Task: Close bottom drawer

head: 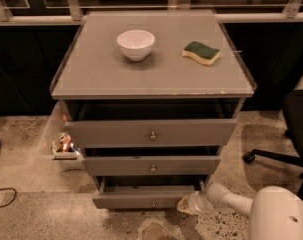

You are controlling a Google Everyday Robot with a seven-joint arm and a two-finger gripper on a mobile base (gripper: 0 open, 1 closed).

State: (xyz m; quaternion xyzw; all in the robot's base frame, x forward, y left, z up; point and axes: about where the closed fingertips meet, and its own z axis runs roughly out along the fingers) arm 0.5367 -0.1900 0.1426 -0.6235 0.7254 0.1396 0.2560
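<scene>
Bench top (91, 79): smooth matt grey with a faint sheen toward the back edge. The front edge shows a thin pale rim.

Bottom drawer (126, 200): flat matt grey front that looks painted. Knob (153, 203) at its centre is small shiny metal. The upper drawer fronts (116, 132) have the same matt grey finish.

Bowl (136, 44), toward the back left corner: glossy white, probably ceramic.

Sponge (201, 52), near the back right corner: rough dark green scouring face over soft yellow foam.

Gripper (187, 204): pale cream, smooth, plastic-looking. It sits at the right end of the bottom drawer front, below the bench's front right corner.

Arm (231, 199): smooth white shell with a slight gloss.

Floor (31, 204): speckled, stone-like, dull finish.
</scene>
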